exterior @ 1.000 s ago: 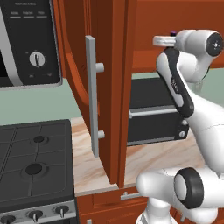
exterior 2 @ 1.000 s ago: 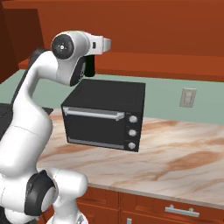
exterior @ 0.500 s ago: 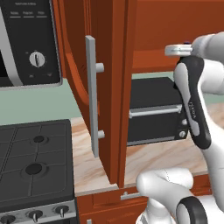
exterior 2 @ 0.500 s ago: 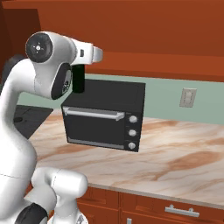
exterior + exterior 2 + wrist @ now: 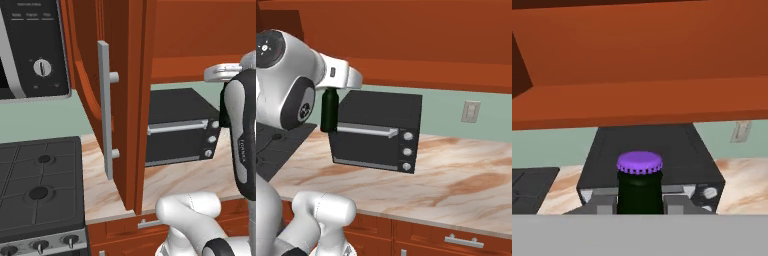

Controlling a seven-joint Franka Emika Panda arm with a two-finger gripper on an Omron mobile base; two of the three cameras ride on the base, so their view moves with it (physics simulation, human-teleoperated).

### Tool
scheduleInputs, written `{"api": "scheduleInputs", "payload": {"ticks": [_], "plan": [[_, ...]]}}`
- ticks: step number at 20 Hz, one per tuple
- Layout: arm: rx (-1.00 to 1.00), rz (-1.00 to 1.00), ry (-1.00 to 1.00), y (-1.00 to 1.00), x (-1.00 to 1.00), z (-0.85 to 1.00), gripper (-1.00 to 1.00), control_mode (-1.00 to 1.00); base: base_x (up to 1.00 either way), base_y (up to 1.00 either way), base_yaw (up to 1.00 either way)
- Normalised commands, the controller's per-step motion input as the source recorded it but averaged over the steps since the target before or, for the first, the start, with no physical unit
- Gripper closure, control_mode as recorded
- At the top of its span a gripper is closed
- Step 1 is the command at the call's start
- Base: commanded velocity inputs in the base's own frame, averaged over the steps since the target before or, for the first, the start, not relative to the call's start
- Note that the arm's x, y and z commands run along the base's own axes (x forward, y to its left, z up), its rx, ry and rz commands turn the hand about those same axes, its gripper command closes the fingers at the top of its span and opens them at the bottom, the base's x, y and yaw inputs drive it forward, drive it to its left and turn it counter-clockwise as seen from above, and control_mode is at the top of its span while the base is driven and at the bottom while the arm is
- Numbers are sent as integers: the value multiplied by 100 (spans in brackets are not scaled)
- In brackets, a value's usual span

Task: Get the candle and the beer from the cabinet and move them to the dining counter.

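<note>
Hand view: our gripper clamped tight on the beer
Since a second ago we've swung it clear of the cabinet; toaster oven at twelve o'clock

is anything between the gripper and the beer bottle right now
No. The gripper is already shut on the beer bottle, fingers on either side of its neck, holding it in the air in front of the toaster oven.

Kitchen, gas stove, toaster oven, marbled counter
</note>
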Motion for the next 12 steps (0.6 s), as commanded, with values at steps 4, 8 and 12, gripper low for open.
{"api": "scheduleInputs", "payload": {"ticks": [4,8,12], "plan": [[0,0,27,0,-86,-9,100,-100,0,0,0],[0,0,0,0,-71,-54,100,-100,0,0,0],[0,0,-17,0,-66,-34,100,-100,0,0,0]]}}
